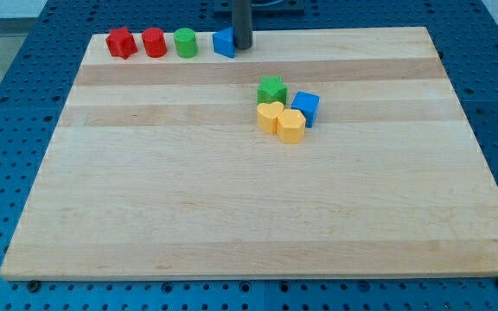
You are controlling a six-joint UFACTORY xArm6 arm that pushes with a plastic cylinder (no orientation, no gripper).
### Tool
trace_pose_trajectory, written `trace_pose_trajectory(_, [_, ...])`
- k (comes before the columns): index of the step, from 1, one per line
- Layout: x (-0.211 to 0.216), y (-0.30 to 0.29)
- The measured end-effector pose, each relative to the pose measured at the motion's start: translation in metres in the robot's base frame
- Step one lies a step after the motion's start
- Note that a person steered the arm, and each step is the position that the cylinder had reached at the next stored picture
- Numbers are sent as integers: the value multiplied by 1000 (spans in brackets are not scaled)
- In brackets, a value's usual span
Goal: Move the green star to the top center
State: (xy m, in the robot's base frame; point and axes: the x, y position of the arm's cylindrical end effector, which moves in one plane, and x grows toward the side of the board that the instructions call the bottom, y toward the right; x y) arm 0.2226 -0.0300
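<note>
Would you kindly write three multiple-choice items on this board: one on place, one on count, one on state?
1. Where is the green star?
A. in the top row
B. in the cluster right of centre
C. at the bottom edge

2. How many yellow blocks are there?
A. one
B. two
C. three

3. My tip is
A. beside the top-row blue block
B. touching the star
C. out of view

Key: 1 B, it sits above the yellow heart and the other yellow block; 2 B, those two only; 3 A, the rod ends at that block's right side.
</note>
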Motion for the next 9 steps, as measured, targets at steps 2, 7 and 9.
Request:
trace_pose_trajectory(2, [0, -2])
trace_pose_trajectory(7, [45, 69])
trace_pose_trajectory(9, [75, -1])
